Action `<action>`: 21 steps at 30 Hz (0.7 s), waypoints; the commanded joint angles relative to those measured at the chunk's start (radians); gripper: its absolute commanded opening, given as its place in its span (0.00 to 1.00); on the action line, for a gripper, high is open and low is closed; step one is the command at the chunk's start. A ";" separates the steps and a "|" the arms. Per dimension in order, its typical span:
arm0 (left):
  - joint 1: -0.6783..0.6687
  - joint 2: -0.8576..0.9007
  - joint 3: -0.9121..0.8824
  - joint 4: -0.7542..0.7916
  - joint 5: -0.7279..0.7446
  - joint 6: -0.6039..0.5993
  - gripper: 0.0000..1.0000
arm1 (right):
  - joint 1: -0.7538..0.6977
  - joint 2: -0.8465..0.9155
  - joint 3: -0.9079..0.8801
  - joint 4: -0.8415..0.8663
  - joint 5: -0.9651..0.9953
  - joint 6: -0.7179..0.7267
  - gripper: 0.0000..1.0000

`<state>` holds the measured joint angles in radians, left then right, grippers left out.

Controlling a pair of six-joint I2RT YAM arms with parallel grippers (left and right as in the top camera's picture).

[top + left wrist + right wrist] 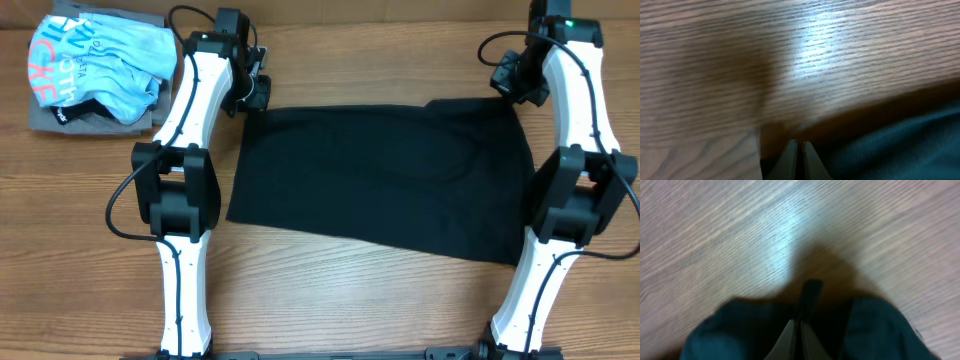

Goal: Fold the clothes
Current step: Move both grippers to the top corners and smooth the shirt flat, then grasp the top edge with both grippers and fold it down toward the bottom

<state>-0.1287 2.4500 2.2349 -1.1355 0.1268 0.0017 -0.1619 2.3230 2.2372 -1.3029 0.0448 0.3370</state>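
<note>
Plain black T-shirt (pixel 380 185) on table (pixel 350 300); coral lettering (pixel 42 72) on blue shirt (pixel 120 55) unreadable.

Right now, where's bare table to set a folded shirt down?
Free: near strip of table, between black T-shirt and arm bases; far strip above it; left of the left arm. Crowded: far-left corner, blue shirt in grey bin.

- Blue shirt (pixel 100 60) with coral and white lettering, crumpled, at the table's far left corner.
- Grey bin (pixel 100 125), holding it.
- Wooden table (pixel 330 300).
</note>
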 commanded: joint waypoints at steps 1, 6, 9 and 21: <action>0.006 -0.038 0.083 -0.082 -0.004 -0.041 0.04 | 0.004 -0.104 0.023 -0.102 0.007 0.008 0.04; 0.015 -0.038 0.098 -0.223 -0.005 -0.051 0.04 | 0.004 -0.107 0.014 -0.281 0.015 0.008 0.04; 0.031 -0.038 0.098 -0.335 -0.040 -0.063 0.04 | 0.004 -0.107 0.014 -0.351 0.046 0.037 0.04; 0.081 -0.035 0.090 -0.493 -0.046 -0.094 0.04 | 0.003 -0.247 -0.241 -0.391 0.054 0.031 0.04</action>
<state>-0.0544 2.4500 2.3096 -1.6100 0.0704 -0.0769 -0.1612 2.1746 2.0533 -1.6958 0.0776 0.3676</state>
